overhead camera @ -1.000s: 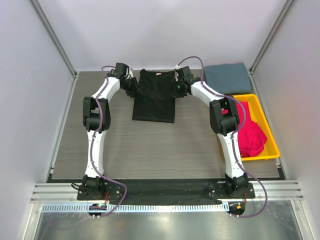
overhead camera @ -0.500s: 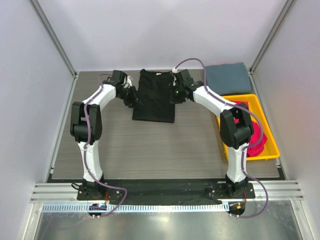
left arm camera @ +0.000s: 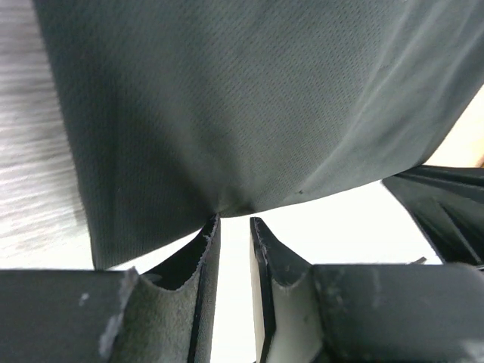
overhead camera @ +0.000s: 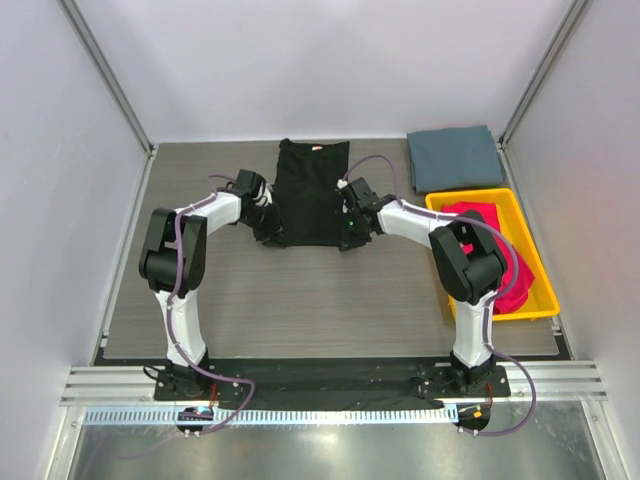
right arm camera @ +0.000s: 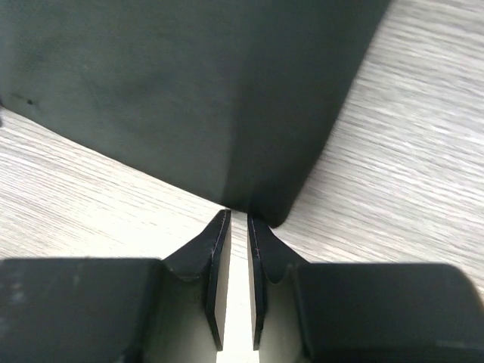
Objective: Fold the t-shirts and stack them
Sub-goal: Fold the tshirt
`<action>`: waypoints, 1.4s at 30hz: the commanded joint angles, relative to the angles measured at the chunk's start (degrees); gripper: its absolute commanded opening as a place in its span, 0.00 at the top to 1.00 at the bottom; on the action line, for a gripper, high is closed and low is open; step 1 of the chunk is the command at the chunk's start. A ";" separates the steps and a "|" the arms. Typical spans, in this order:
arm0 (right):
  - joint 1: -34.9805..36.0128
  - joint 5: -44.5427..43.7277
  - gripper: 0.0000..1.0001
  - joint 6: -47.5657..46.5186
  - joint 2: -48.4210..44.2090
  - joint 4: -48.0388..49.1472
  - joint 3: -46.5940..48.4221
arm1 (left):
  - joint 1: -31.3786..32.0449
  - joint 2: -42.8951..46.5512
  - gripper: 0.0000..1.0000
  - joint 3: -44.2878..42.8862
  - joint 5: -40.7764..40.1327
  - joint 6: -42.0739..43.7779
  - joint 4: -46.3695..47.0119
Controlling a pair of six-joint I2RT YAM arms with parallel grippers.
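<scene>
Broadly, the table carries the black t-shirt, a long narrow strip lying toward the far edge with its neck label at the far end. To that shirt's right sits the yellow tray holding magenta-red t-shirts, and further back, right of the black shirt's collar, lies the folded grey-blue t-shirt. The left gripper is at the black shirt's near left corner, the right gripper at its near right corner. Each pair of jaws is nearly closed (only a thin slit shows) and sits right at the shirt's hem, without gripping it.
</scene>
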State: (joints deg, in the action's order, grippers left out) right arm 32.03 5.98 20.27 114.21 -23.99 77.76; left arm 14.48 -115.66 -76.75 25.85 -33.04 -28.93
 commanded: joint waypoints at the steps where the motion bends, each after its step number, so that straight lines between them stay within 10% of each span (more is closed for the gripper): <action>1: -0.13 -2.02 0.80 -0.41 -3.91 1.66 -2.17 | 0.11 3.94 0.77 0.38 -2.47 -0.45 1.42; 20: -0.04 -0.79 0.80 3.37 2.23 1.66 9.78 | -2.09 0.88 0.77 -5.25 -11.87 1.05 -6.41; 42: -1.36 -1.94 0.74 3.98 -5.76 2.72 -1.81 | -4.80 4.12 0.70 -7.11 -8.37 3.24 -10.81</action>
State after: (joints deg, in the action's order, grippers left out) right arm 31.29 3.33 23.16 112.22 -21.69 76.97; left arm 11.40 -114.63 -85.95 14.39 -30.79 -39.92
